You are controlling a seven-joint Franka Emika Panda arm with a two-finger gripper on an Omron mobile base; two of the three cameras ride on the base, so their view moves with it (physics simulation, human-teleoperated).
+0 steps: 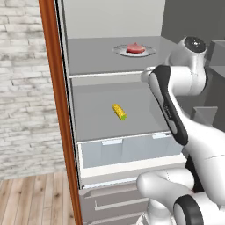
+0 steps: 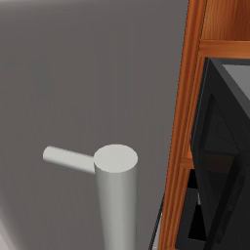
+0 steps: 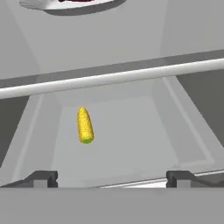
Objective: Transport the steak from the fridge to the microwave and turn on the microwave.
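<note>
The fridge (image 1: 94, 59) stands open in front of me, light grey inside. The steak (image 1: 135, 48), a red-pink lump, lies on a round silver plate (image 1: 119, 51) at the right of the upper shelf. In the hand view only a dark red sliver of the steak (image 3: 83, 1) and the plate's rim (image 3: 39, 4) show at the top edge. My gripper (image 3: 111, 179) is open with nothing between its dark fingertips (image 3: 43, 178). It faces into the lower shelf, below the upper shelf's front rail (image 3: 109, 78) and below the steak.
A yellow corn cob (image 1: 119, 111) lies mid lower shelf, also the corn cob (image 3: 85, 125) ahead of the gripper. Translucent drawers (image 1: 127, 151) sit below. The grey fridge door (image 2: 73, 73) with its bar handle (image 2: 114, 195) stands at my right; beyond it a dark windowed appliance (image 2: 219, 146), probably the microwave, in wooden cabinetry (image 2: 183, 122).
</note>
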